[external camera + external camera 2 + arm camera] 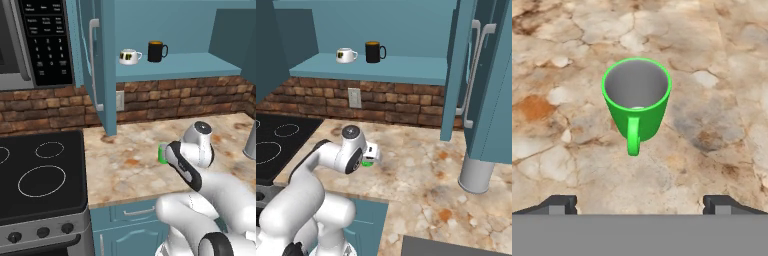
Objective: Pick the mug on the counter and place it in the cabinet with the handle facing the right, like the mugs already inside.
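A: How does the end effector stand?

B: Its jaws are spread wide and grasp nothing. In the hand view the two dark fingertips sit far apart at the bottom, with bare stone between them.

A: And the small bright green cylindrical mug?

B: It stands upright on the beige-and-tan marbled stone table, ahead of the fingertips and apart from them. Its pale inside faces the camera, and its green loop handle points back toward the end effector.

A: Do the base cameras agree?

B: Roughly. From the left base view a sliver of green shows just beside the white wrist; the arm hides most of the mug there, so I can't judge the gap from that side.

A: What lies further out?

B: Above the table, the teal-blue wall cabinet is open, its tall door with a long silver bar handle swung out. On its flat shelf a white mug with dark marking and a black mug stand side by side, handles to the right. A black stovetop adjoins the table on the left, and a grey cylinder stands at the right in the right base view.
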